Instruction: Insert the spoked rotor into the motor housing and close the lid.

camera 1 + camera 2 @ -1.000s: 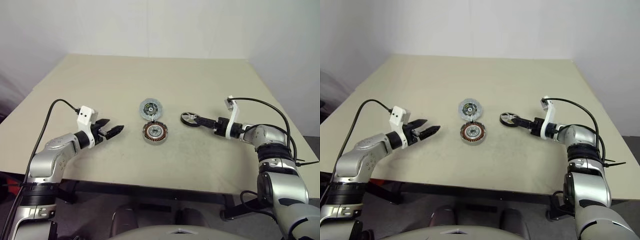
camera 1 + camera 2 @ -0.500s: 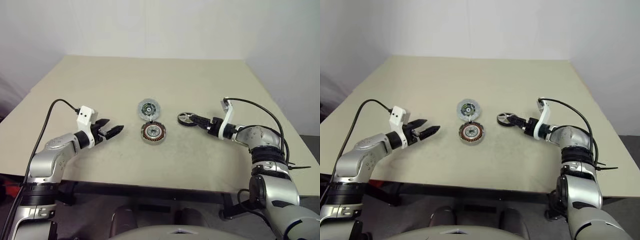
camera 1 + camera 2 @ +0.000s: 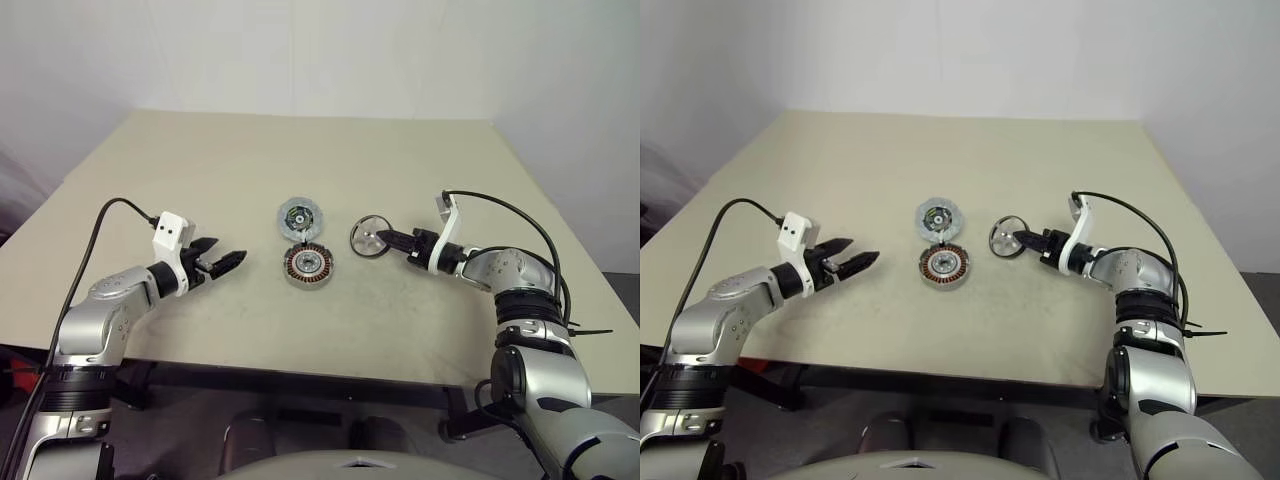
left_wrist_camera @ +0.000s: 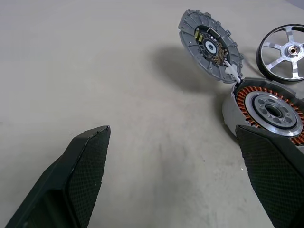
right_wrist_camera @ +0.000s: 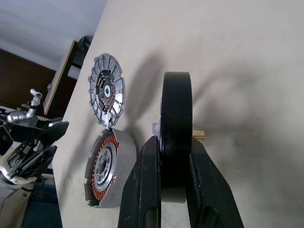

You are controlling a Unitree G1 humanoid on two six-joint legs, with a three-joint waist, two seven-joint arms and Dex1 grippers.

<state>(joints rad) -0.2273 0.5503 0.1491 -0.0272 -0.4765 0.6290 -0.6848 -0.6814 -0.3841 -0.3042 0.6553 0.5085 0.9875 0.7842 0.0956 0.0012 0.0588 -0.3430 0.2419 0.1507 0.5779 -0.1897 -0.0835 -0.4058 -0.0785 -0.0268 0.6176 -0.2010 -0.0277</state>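
The motor housing (image 3: pixel 308 264) sits mid-table, its copper windings facing up. Just beyond it lies the lid (image 3: pixel 300 216), grey face up and touching the housing's far edge. To their right, the spoked rotor (image 3: pixel 369 236) is tipped up on its rim. My right gripper (image 3: pixel 386 239) is shut on it. In the right wrist view the rotor (image 5: pixel 175 118) stands edge-on between the two fingers (image 5: pixel 145 190). My left gripper (image 3: pixel 230 261) hovers left of the housing, open and holding nothing. Its wrist view shows the housing (image 4: pixel 268 111), lid (image 4: pixel 209 45) and rotor (image 4: pixel 285 47).
The beige table (image 3: pixel 300 150) has bare room all round the parts. Its front edge runs just below both arms, and a white wall stands behind it.
My right gripper has shut on the rotor, which lay flat before and now stands tipped up. The gripper has shifted slightly left toward the housing. The left arm has not moved.
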